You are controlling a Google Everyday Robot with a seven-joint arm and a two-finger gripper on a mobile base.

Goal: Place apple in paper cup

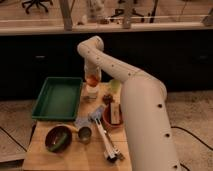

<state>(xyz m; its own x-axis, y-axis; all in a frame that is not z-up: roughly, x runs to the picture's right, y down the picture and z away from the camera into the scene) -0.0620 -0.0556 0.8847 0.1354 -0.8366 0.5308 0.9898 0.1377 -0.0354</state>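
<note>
Gripper: at the end of the white arm, the gripper (92,73) hung pointing downward just off the right rim of the green tray (57,97), near the tray's far corner.
Grip: I could not tell from my feed whether it was clamped on the fruit or had let go (the apple hid most of what I needed to see).
Apple: the orange-red apple (92,80) sat directly under the gripper and directly over the cup, just right of the tray's far right corner. I could not tell whether it touched the cup's mouth or hung a little above it.
Paper cup: the short white paper cup (92,92) stood upright on the wooden table (65,160), just beside the tray's right rim.
Done, by my reading: the apple was off the table and lined up over the cup's mouth, so the pickup and carry looked finished.
Left, by my reading: lifting the arm clear. That did not show as complete.
Risk: the apple looked about as wide as the cup's mouth, so I judged it might perch on the rim rather than drop inside, and a sideways nudge could tip so light a cup.
Neighbours: a pale green cup (115,86) stood farther right of the tray, beyond the paper cup. A terracotta bowl (106,119) and a small metal cup (84,133) lay off the tray's near right corner, well apart from the paper cup.
</note>
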